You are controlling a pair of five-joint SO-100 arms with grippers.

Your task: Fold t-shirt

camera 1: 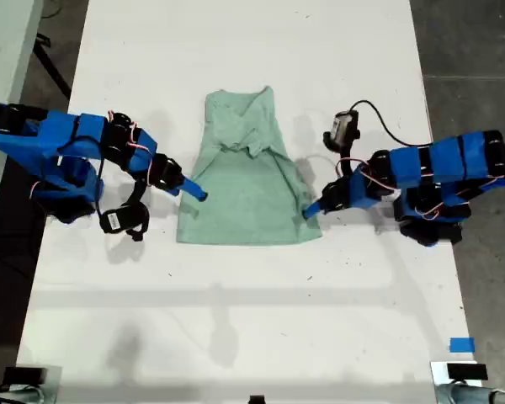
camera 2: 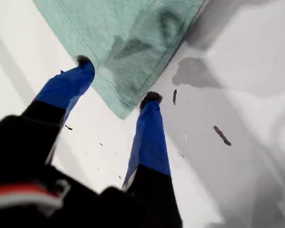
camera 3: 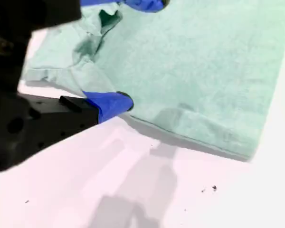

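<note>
The pale mint t-shirt point(camera 1: 247, 181) lies flat on the white table point(camera 1: 252, 320), its upper part gathered narrower than the hem. My first gripper point(camera 2: 118, 80) is open, its blue fingers either side of a hem corner of the t-shirt point(camera 2: 128, 42); in the exterior view this gripper point(camera 1: 310, 210) is at the shirt's lower right corner. My second gripper point(camera 3: 137, 52) is open too, one finger over the t-shirt point(camera 3: 204, 71) and the other at its side edge. In the exterior view my second gripper point(camera 1: 198, 194) meets the shirt's left edge.
Blue tape point(camera 1: 461, 344) sits near the table's front edge at the exterior view's right. Dark floor point(camera 1: 471, 67) borders the table on both sides. Small dark specks point(camera 2: 222, 135) mark the tabletop by the first gripper.
</note>
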